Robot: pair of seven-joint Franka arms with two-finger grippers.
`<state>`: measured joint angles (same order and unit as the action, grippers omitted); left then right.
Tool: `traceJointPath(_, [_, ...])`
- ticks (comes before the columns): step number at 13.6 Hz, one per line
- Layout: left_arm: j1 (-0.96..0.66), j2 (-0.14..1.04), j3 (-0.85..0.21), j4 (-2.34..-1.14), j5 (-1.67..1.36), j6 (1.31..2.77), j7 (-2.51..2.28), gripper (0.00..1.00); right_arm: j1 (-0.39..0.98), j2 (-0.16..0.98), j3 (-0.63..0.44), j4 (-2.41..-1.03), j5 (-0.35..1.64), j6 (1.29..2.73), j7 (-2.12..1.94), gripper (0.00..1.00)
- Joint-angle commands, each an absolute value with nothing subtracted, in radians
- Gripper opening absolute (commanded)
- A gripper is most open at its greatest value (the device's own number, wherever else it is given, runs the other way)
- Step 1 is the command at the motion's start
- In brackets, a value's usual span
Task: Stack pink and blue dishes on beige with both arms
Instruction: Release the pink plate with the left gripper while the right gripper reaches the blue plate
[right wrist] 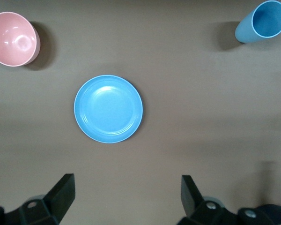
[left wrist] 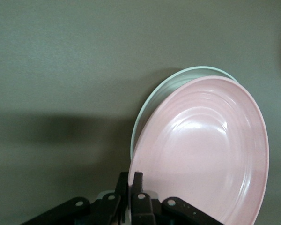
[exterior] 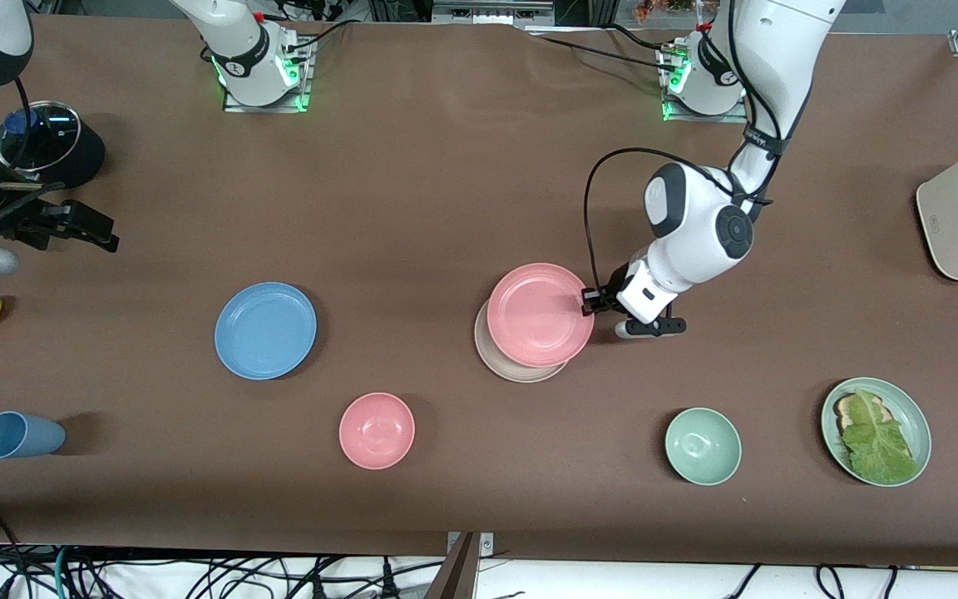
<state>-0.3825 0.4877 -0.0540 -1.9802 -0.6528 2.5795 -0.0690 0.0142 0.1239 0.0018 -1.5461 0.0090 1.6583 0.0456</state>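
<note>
Table (exterior: 446,166): left gripper (exterior: 589,301) pinching pink plate (exterior: 539,314).

I see the left end effector (exterior: 589,301) clamped on the pink plate's (exterior: 539,314) rim, over the beige plate (exterior: 502,362); the blue plate (exterior: 265,330) lies on the worktop (exterior: 446,183).

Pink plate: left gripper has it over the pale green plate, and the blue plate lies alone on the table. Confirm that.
Not quite: the pink plate, held by the left gripper, is over the beige plate, per the front view. The blue plate does lie alone.
</note>
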Motion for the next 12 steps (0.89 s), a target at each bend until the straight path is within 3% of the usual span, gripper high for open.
traceJointPath(1, [-0.406, 0.546, -0.041, -1.908, -0.663, 2.591, -0.101, 0.0, 0.005, 0.139, 0.011, -1.546, 0.002, 1.666, 0.057, 1.0])
traceJointPath(7, [-0.407, 0.607, -0.041, -1.838, -0.664, 2.591, -0.112, 0.0, 0.006, 0.201, 0.011, -1.563, 0.0, 1.664, 0.047, 1.0])
traceJointPath(8, [-0.407, 0.617, -0.041, -1.823, -0.663, 2.591, -0.113, 0.07, 0.006, 0.227, 0.011, -1.563, -0.006, 1.67, 0.046, 1.0])
traceJointPath(9, [-0.405, 0.621, -0.041, -1.813, -0.66, 2.591, -0.114, 0.34, 0.005, 0.254, 0.011, -1.563, -0.006, 1.683, 0.04, 1.0])
traceJointPath(11, [-0.405, 0.621, -0.041, -1.812, -0.658, 2.591, -0.112, 0.62, 0.005, 0.316, 0.011, -1.568, -0.009, 1.741, 0.022, 1.0])
traceJointPath(12, [-0.405, 0.621, -0.041, -1.812, -0.658, 2.591, -0.112, 0.71, 0.005, 0.352, 0.011, -1.577, -0.009, 1.791, 0.02, 1.0])
